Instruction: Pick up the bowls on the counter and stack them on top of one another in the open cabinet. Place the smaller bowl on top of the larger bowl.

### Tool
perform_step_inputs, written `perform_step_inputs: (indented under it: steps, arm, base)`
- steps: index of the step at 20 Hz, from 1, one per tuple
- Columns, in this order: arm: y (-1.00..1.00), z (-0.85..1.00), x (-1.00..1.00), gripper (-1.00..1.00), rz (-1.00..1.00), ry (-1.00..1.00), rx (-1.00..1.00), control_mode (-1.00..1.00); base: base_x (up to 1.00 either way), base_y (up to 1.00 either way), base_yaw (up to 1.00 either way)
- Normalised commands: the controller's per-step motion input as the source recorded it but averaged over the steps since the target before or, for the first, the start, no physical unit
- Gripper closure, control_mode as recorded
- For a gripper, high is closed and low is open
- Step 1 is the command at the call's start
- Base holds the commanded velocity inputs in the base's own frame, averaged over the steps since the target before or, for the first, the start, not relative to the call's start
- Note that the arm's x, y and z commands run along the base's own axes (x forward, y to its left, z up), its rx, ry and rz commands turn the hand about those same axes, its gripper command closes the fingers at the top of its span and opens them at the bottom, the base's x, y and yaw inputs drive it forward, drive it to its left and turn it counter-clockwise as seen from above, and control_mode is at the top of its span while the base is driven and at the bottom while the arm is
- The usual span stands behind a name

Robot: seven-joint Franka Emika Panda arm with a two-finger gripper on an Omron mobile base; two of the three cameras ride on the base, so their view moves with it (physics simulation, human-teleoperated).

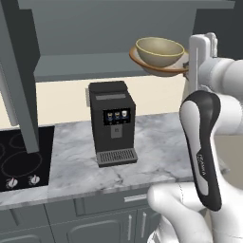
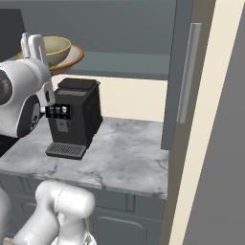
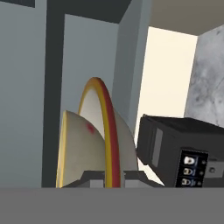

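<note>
The smaller bowl [image 1: 160,50] I see is olive-tan with a yellowish-cream inside. The larger bowl [image 1: 163,69] has a tan-orange rim. The counter [image 1: 161,147] is white marble veined grey, the coffee machine [image 1: 112,121] black, the open cabinet [image 1: 80,66] dark grey.

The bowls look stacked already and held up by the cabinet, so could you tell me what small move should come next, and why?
Probably carry the stack inward over the shelf and lower it. The smaller bowl sits in the larger bowl, whose rim the shut claw pinches, and the pair appears to hang at the open cabinet's front edge, not resting.
</note>
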Motion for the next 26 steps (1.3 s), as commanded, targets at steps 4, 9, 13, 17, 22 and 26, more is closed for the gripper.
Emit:
perform_step_inputs:
  steps: [4, 9, 13, 17, 22, 26]
  arm:
    - [0.00, 0.06, 0.19, 1.00, -0.01, 0.00, 0.00, -1.00]
    - [0.00, 0.00, 0.30, 1.00, -0.01, 0.00, 0.00, -1.00]
    - [0.00, -0.02, 0.43, 1.00, 0.00, -0.01, 0.00, -1.00]
    - [0.00, -0.08, 0.41, 1.00, 0.00, -0.01, 0.00, -1.00]
    - [0.00, -0.16, 0.39, 1.00, 0.00, 0.00, 0.00, -1.00]
    - [0.00, -0.14, 0.42, 1.00, 0.00, 0.00, 0.00, -1.00]
  base:
    - [0.00, 0.00, 0.00]
    - [0.00, 0.00, 0.00]
    - [0.00, 0.00, 0.00]
    - [0.00, 0.00, 0.00]
    - [0.00, 0.00, 0.00]
    - [0.00, 0.00, 0.00]
